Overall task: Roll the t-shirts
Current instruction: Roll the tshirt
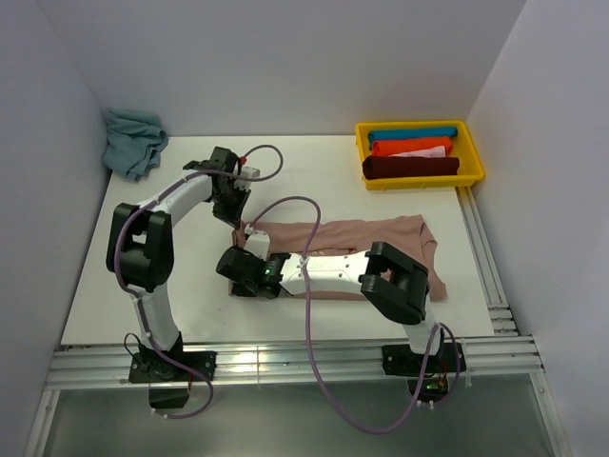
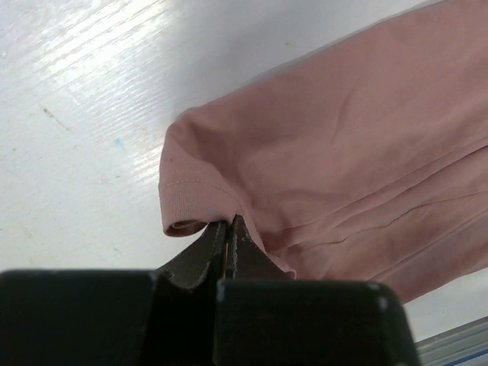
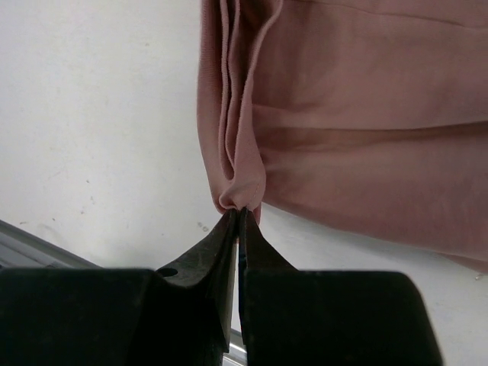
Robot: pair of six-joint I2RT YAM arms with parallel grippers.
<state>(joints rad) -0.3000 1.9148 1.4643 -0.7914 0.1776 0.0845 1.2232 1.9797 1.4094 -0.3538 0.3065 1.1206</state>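
The pink t-shirt lies folded into a long strip across the middle of the table; at its left end the left gripper is pinched tight on the hemmed far corner, and the right gripper is closed on a bunched fold at the near corner, both low to the surface; at the back right a yellow tray holds rolled t-shirts in teal, orange, white and dark red; a crumpled teal cloth sits at the back left
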